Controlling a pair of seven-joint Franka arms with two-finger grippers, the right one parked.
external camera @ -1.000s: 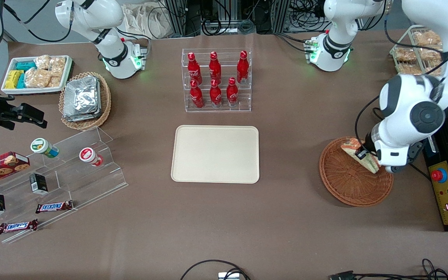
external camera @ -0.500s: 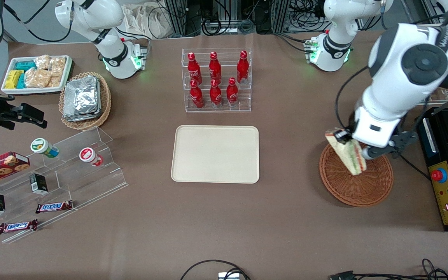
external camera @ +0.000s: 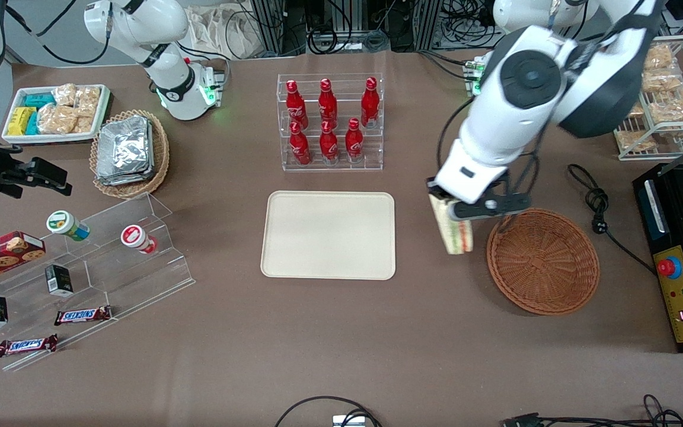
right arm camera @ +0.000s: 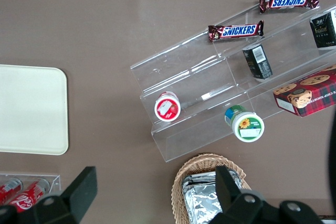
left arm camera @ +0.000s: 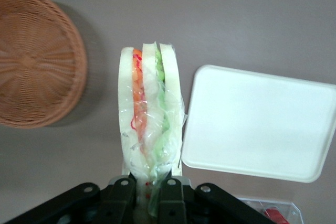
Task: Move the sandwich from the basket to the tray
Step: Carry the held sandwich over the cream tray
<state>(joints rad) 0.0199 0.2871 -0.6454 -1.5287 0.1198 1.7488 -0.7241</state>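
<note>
One sandwich (external camera: 453, 228) is now out of the basket (external camera: 543, 261) altogether: a second ago it lay inside the basket against the rim nearest the working arm's base, half a second ago it hung just above the weave, and now it hangs in the air over bare table between the basket and the tray (external camera: 328, 235). The gripper (left arm camera: 148, 184) is clamped on the narrow end of the wedge, one finger pressed on each bread face, and the sandwich hangs from it with its layers edge-on, the orange-red and green filling showing through clear wrap. In the wrist view the basket sits empty to one side of the sandwich and the tray's rounded corner lies just beside it on the other, so the load is nearly at the tray's short edge that faces the basket.

That shift means the pick and lift appear done, and the carry looks more than half covered. What remains, as I judge it, is to travel on until the sandwich is above the tray's middle, lower it, and let go. The hold is only on the tip of a soft, wrapped wedge, so it may swing or slip if the arm moves sharply. The rack of red bottles (external camera: 329, 121) stands past the tray's long edge, well apart from the path.
</note>
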